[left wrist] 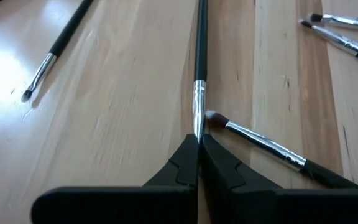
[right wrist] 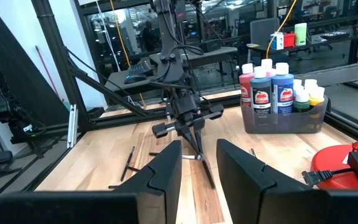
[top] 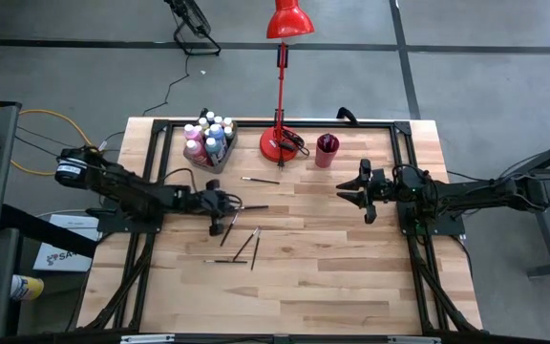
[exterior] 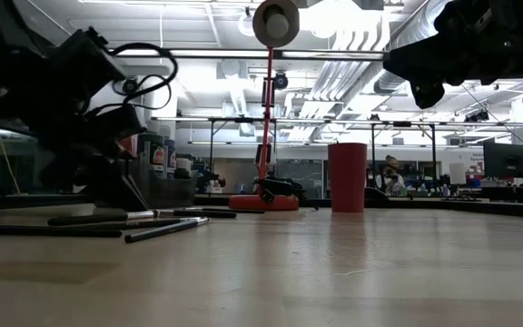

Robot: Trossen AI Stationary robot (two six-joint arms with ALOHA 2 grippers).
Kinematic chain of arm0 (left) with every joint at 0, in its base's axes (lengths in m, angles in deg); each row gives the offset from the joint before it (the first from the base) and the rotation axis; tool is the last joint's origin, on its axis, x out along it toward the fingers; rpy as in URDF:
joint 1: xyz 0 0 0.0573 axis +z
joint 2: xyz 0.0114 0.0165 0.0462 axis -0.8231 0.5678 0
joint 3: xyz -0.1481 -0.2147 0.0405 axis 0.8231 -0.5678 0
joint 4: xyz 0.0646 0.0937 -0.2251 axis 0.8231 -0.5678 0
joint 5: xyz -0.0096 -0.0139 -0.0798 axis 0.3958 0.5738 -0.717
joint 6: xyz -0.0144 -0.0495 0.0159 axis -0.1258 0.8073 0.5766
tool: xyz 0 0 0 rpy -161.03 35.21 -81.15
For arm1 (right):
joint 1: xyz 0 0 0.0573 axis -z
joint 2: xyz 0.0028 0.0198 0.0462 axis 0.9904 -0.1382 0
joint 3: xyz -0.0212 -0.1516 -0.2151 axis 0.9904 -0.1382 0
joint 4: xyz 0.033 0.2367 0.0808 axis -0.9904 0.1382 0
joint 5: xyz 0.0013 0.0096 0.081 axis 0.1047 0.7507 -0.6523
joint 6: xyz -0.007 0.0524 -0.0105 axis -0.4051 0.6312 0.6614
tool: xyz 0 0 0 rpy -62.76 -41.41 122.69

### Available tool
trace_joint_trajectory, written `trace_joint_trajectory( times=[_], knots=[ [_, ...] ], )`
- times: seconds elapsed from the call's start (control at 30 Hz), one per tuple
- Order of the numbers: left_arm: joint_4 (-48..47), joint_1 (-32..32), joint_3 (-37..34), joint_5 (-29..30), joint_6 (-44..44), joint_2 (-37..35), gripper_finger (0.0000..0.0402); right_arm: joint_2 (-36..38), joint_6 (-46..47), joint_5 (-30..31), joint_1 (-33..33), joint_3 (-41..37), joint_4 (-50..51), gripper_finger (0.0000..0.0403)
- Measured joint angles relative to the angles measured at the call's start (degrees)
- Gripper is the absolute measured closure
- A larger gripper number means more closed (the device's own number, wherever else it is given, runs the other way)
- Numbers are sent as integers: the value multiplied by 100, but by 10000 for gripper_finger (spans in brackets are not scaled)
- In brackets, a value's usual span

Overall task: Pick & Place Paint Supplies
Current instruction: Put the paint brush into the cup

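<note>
The pinched paintbrush (left wrist: 199, 74) runs off the left wrist view's edge, bristles hidden between claw fingers (left wrist: 182, 168)

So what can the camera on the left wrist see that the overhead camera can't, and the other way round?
Only the left wrist view shows the left gripper shut on the metal collar of a paintbrush, with another brush's bristle tip right beside it. Only the high view shows the whole table: the bin of paint bottles, the red lamp, the dark red cup and the right gripper waiting open. Both show the held brush and loose brushes on the wood.
</note>
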Motion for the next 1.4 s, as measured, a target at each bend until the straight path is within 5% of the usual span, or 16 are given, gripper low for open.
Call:
trace_joint_trajectory(
  times=[0.3,0.6,0.77,0.93,1.3,1.4],
  knots=[
    [-2835,47,1495,320,-594,-240,401,0,1,-1,-2,0,0,308],
    [-4592,48,2630,620,-927,-244,401,2,-2,-2,0,0,-2,308],
    [-4910,50,2995,635,-925,-248,401,0,56,-14,-2,0,-2,308],
    [-5224,48,3479,649,-1073,-253,401,0,1247,-15,-2,0,-207,308],
    [-5912,48,4868,1268,-2284,-259,401,0,2979,-41,-2,2,-437,308],
    [-5894,48,5153,1393,-3000,-259,401,2,3061,440,0,13,-568,308]
  ],
)
